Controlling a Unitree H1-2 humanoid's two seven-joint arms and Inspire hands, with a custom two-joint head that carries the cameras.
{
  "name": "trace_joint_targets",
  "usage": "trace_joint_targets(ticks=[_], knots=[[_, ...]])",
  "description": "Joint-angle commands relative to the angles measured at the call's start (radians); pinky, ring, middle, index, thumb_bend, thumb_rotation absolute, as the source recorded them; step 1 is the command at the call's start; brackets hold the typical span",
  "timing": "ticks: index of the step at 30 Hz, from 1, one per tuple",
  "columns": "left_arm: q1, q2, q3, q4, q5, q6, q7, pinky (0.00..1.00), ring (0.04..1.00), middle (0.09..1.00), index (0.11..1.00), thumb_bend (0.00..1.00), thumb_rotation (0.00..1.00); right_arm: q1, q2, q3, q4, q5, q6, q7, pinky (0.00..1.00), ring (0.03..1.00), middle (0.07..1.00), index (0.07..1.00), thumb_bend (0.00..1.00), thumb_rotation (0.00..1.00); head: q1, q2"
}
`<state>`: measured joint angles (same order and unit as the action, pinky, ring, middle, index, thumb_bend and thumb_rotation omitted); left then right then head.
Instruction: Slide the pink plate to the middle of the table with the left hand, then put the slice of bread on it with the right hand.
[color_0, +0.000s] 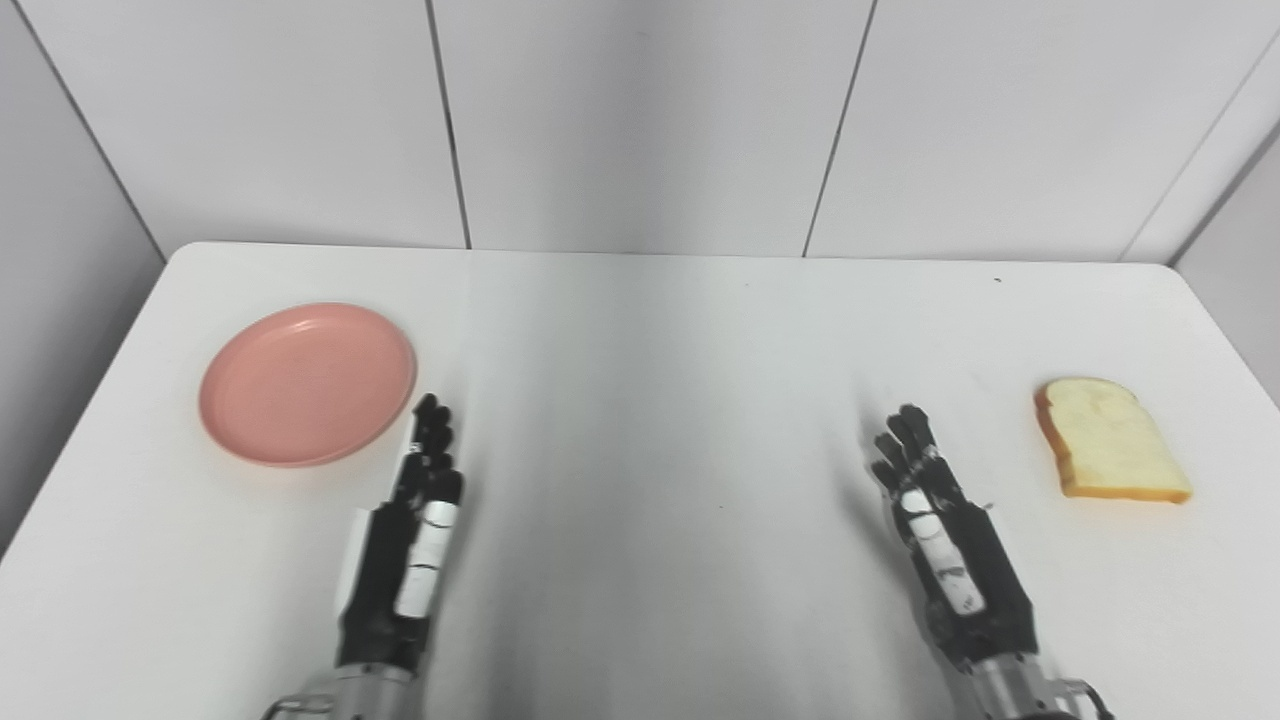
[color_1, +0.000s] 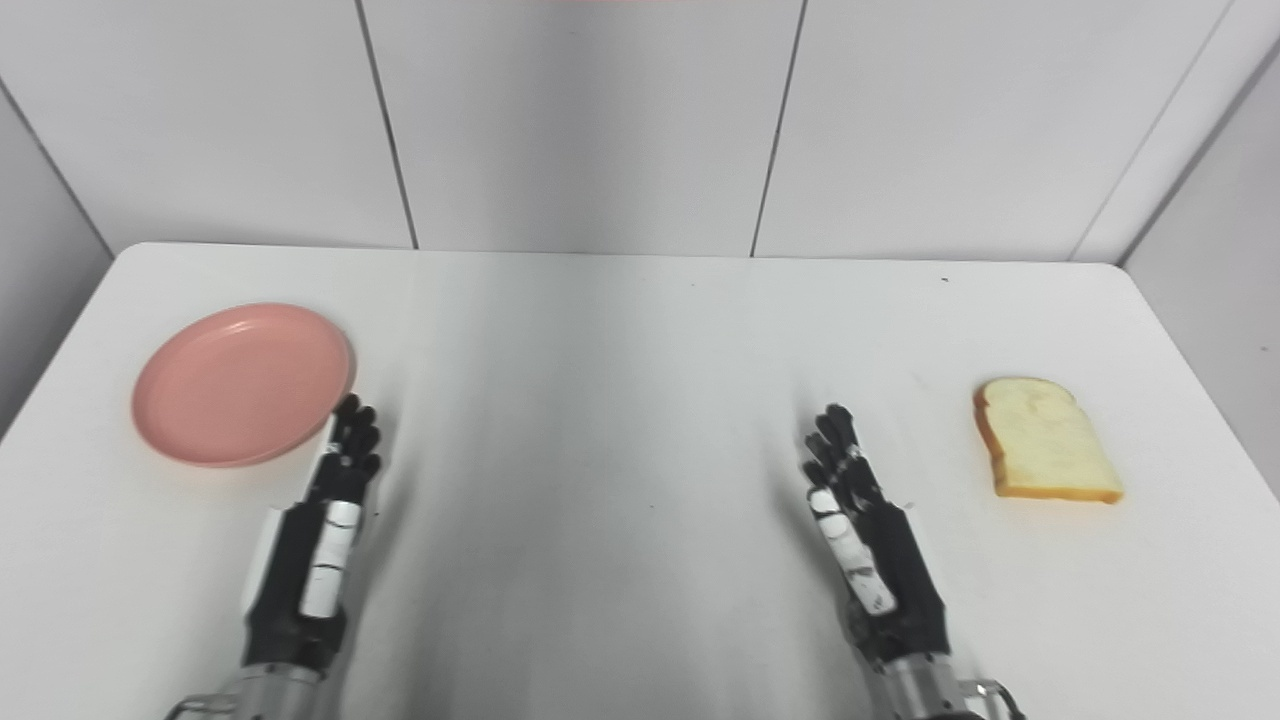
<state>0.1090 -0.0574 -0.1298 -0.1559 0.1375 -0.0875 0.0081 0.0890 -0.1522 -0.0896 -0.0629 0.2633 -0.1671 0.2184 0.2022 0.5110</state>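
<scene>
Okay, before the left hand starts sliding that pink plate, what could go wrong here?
The left hand sits at the near-right rim of the pink plate, so a push from there may send it away from the middle instead of toward it. The slice of bread lies flat near the table's right edge; a nudge from the right hand might shove it off.

Lab: bare white table (color_0: 660, 330), panelled walls (color_0: 640, 120)

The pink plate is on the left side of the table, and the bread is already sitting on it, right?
Not quite. The pink plate is on the left side, but nothing lies on it. The left eye view shows the slice of bread lying on the table far over on the right, beyond the right hand.
</scene>
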Motion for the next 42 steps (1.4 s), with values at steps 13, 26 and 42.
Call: trace_joint_targets(ticks=[13,26,42], knots=[[-0.018,-0.063,-0.034,0.055,0.088,-0.117,0.062,1.0,1.0,1.0,1.0,0.73,0.97,-0.023,-0.038,-0.037,0.077,0.048,-0.101,0.052,1.0,1.0,1.0,1.0,0.87,0.72,0.069,-0.076],[-0.005,-0.072,-0.004,0.085,0.075,-0.254,0.109,1.0,1.0,1.0,1.0,0.74,0.88,-0.023,-0.021,-0.03,0.105,0.054,-0.119,0.062,1.0,1.0,1.0,1.0,0.89,0.68,0.037,-0.115],[-0.167,0.063,0.184,-0.019,-0.08,-0.235,0.102,0.96,0.945,0.969,0.945,0.79,0.87,-0.021,0.011,-0.027,0.106,0.025,-0.137,0.043,1.0,1.0,0.987,0.931,0.88,0.68,-0.005,-0.109]])
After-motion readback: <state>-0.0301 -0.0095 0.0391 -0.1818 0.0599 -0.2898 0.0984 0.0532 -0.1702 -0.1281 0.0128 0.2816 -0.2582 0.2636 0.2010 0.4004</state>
